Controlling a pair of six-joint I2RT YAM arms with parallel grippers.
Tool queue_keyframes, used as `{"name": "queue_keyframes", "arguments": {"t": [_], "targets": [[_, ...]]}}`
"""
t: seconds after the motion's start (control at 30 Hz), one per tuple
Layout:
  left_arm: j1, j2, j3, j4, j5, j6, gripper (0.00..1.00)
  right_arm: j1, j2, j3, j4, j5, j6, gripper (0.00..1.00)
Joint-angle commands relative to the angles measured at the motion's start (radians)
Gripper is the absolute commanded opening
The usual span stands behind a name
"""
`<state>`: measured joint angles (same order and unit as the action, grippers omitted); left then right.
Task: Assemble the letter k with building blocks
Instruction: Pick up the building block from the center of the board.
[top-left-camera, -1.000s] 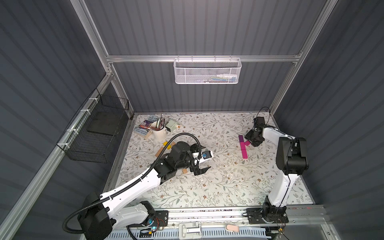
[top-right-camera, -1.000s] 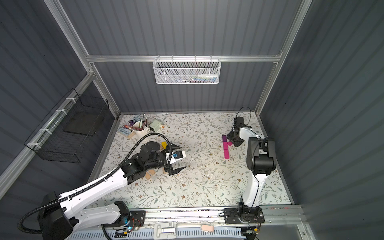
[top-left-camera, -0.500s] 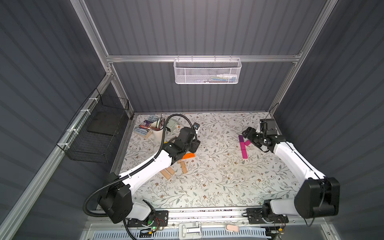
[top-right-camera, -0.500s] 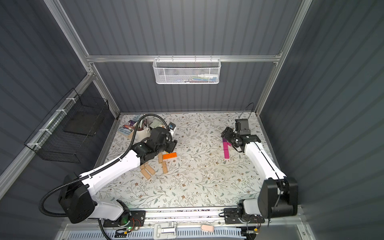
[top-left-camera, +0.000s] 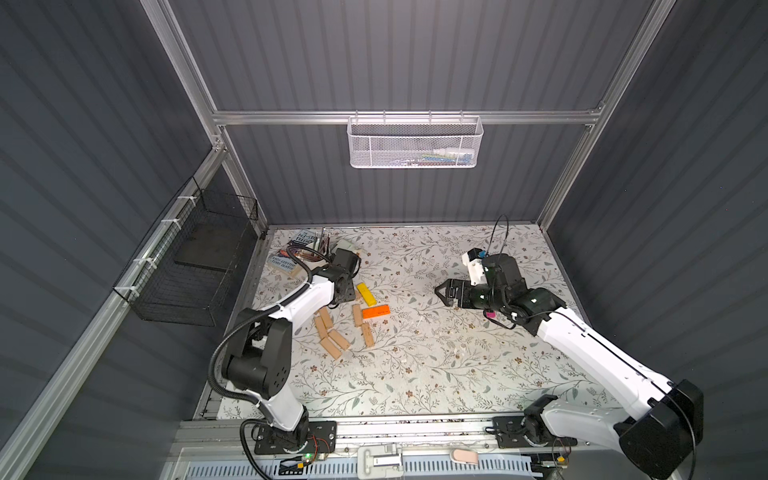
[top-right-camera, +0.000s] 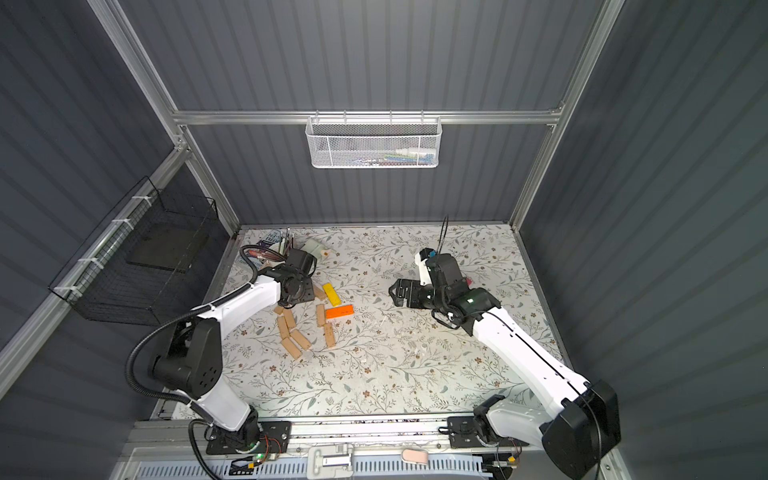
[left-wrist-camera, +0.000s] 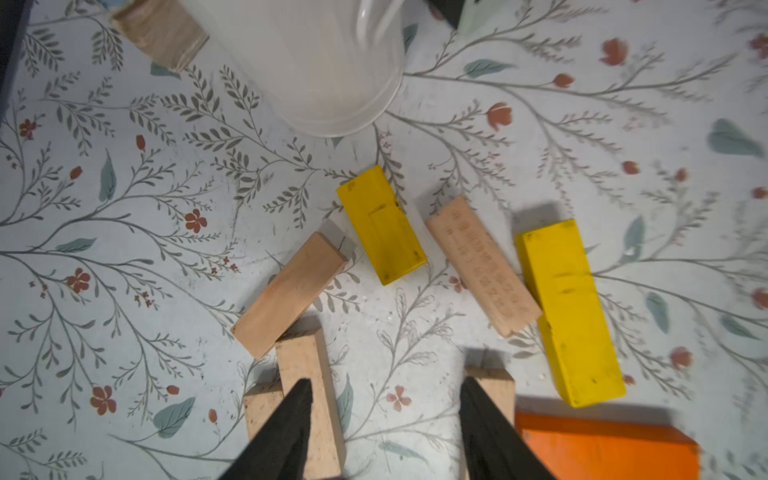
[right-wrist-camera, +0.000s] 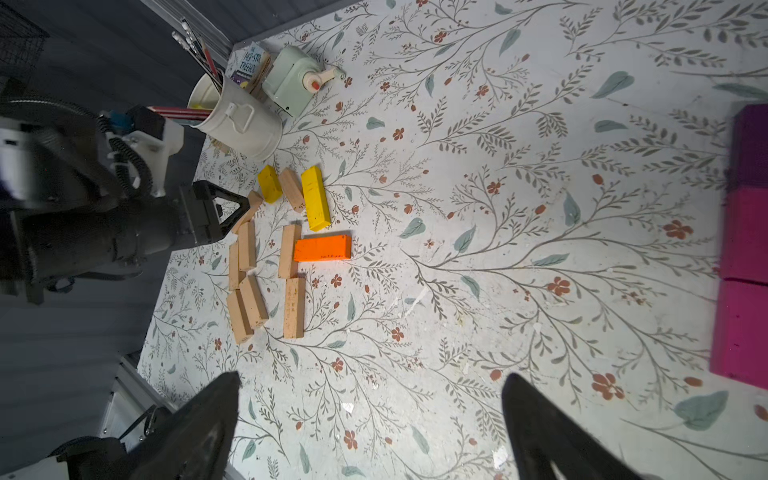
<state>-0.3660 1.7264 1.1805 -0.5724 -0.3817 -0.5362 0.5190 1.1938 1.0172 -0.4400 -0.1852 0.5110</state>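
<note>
The building blocks lie in a loose group at the left of the mat: several tan ones, two yellow ones and an orange one. My left gripper hangs low over the group's far-left edge. In the left wrist view its jaws stand apart over bare mat, with tan blocks under the fingertips and nothing held. My right gripper is wide open above mid-mat and empty. A purple block and pink blocks lie in a row beside it, mostly hidden under the right arm in both top views.
A white cup of brushes, a pale green sharpener and books crowd the back-left corner, close behind the left gripper. A white mesh basket hangs on the back wall. A black wire basket hangs on the left wall.
The left gripper drew back from mid-mat to the blocks near the cup, and its jaws narrowed. The right gripper left the pink and purple blocks, swung towards the middle and opened wide.
</note>
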Motion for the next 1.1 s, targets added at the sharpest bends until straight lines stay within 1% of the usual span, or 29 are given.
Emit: {"name": "queue_keyframes", "arguments": {"t": [0.0, 0.1, 0.2, 0.3, 0.37, 0.43, 0.9, 1.0, 1.07], "targets": [[0.030, 0.058, 0.055, -0.019, -0.042, -0.057, 0.56, 0.003, -0.013, 0.027, -0.019, 0.028, -0.038, 0.99], [0.045, 0.106, 0.078, 0.002, -0.028, -0.062, 0.55, 0.004, -0.026, 0.022, -0.009, 0.066, -0.045, 0.99], [0.055, 0.146, 0.103, -0.001, -0.036, -0.074, 0.55, 0.004, -0.026, 0.028, -0.007, 0.075, -0.047, 0.99], [0.062, 0.164, 0.108, 0.024, -0.027, -0.067, 0.53, 0.004, -0.030, 0.036, -0.013, 0.080, -0.048, 0.99], [0.068, 0.174, 0.103, 0.056, 0.012, -0.044, 0.52, 0.003, -0.035, 0.034, -0.014, 0.089, -0.047, 0.99], [0.070, 0.185, 0.110, 0.063, 0.025, -0.035, 0.51, 0.004, -0.039, 0.030, -0.015, 0.093, -0.043, 0.99], [0.079, 0.240, 0.107, 0.119, 0.047, 0.002, 0.50, 0.004, -0.037, 0.024, -0.026, 0.099, -0.029, 0.99], [0.081, 0.252, 0.108, 0.125, 0.056, 0.005, 0.37, 0.004, -0.039, 0.026, -0.025, 0.100, -0.029, 0.99], [0.081, 0.251, 0.102, 0.129, 0.059, 0.004, 0.32, 0.004, -0.032, 0.024, -0.027, 0.105, -0.030, 0.99]]}}
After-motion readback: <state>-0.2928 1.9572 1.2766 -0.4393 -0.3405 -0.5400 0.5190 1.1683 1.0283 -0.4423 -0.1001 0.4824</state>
